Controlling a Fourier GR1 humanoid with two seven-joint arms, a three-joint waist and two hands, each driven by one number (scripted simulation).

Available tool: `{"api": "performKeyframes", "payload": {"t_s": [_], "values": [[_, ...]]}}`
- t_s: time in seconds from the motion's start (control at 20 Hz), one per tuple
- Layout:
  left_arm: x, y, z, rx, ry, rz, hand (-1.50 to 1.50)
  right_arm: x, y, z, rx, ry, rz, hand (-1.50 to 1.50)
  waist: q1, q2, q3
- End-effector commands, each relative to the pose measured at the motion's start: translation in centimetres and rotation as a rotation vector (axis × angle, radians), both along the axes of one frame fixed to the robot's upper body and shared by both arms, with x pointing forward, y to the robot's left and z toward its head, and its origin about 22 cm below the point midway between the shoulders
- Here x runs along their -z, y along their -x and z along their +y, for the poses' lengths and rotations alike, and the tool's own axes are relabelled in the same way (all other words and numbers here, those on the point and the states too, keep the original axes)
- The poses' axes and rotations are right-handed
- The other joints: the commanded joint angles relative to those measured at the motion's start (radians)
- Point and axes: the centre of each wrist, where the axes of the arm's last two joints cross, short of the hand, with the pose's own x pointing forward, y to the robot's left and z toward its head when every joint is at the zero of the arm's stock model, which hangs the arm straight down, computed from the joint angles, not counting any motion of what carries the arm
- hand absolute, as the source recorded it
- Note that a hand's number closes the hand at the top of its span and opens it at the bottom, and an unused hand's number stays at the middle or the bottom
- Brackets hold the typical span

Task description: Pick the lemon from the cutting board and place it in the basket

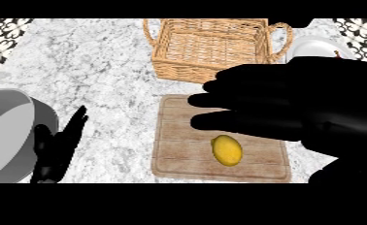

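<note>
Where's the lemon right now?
The lemon lies on the cutting board, low and right of centre in the head view, just below the right hand's fingers, in front of the basket.

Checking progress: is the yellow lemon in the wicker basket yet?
Not yet. The yellow lemon lies on the wooden cutting board; the woven wicker basket shows only its weave inside.

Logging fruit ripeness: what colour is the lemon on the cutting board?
Yellow. The lemon shows plainly in the head view, lying on the wooden cutting board.
</note>
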Motion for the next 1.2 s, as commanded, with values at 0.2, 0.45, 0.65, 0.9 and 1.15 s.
{"api": "performKeyframes", "payload": {"t_s": [0.2,0.45,0.65,0.9,1.15], "values": [[0.9,-0.3,-0.4,-0.023,0.005,0.127,0.00,-6.1,-0.9,-1.8,-0.021,0.320,-0.016,-1.50,-0.002,0.011,-0.009],[1.5,-0.1,-1.2,-0.028,-0.003,0.142,0.00,-6.0,-2.1,-1.7,-0.018,0.330,-0.013,-1.50,0.003,0.012,-0.008],[2.0,1.5,0.1,-0.026,0.009,0.142,0.00,-3.3,-1.7,-2.0,-0.035,0.324,0.022,-1.50,-0.003,0.010,-0.007],[2.7,0.5,0.7,-0.028,0.005,0.154,0.00,-0.5,-1.9,0.2,-0.049,0.298,0.053,-1.50,-0.007,0.011,-0.009],[2.8,1.6,-0.5,-0.026,0.013,0.134,0.00,2.7,-1.2,0.2,-0.057,0.263,0.075,-1.50,-0.004,0.010,-0.007]]}}
